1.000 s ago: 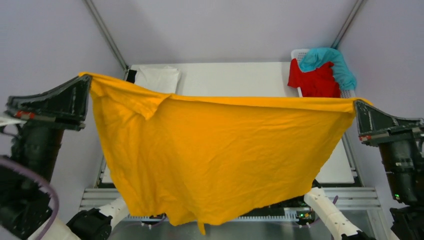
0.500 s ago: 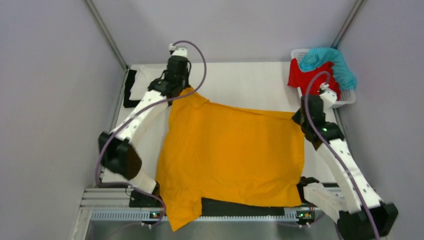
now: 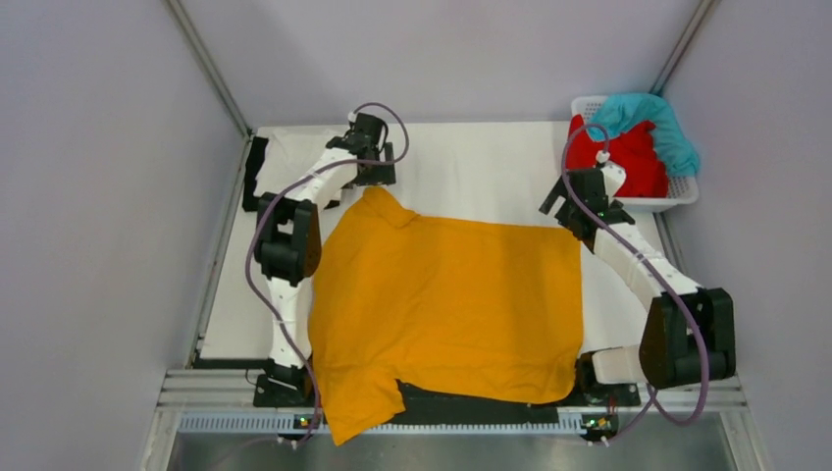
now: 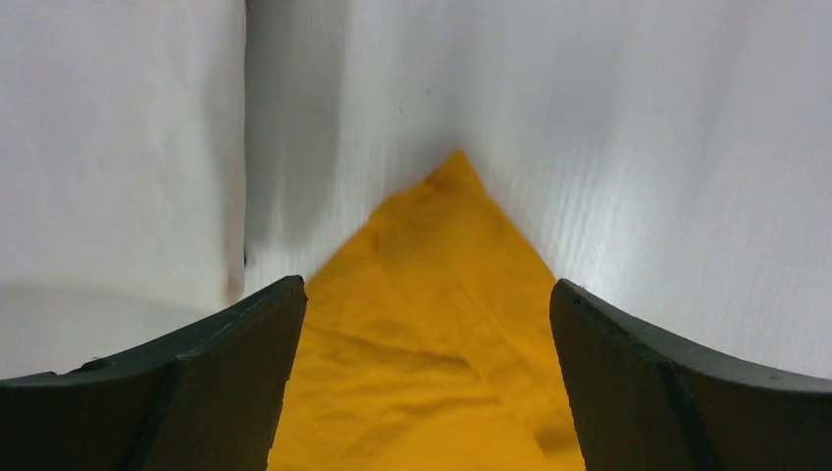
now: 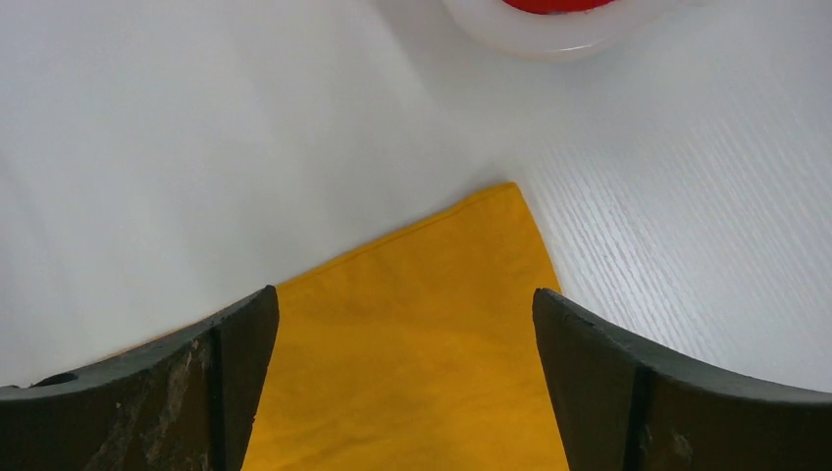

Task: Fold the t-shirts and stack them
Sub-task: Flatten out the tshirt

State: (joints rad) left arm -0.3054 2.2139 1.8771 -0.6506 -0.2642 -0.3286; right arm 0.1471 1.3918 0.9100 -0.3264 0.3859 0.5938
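The mustard-orange t-shirt (image 3: 451, 304) lies spread almost flat across the middle of the white table (image 3: 471, 162). Its near left part hangs over the front edge, covering some of the rail there. The left gripper (image 4: 427, 287) hangs over the shirt's far left corner with its fingers spread wide. The cloth lies loose between them, gripped by neither. The right gripper (image 5: 404, 294) stands the same way over the far right corner, jaws apart and holding nothing.

A white t-shirt (image 4: 118, 137) lies folded just beside the left gripper, close to the orange corner. In the far right corner sits a white basket (image 3: 681, 199), with the red t-shirt (image 3: 628, 157) heaped in it and the teal t-shirt (image 3: 648, 110) draped on top. It is near the right gripper but not touching it.
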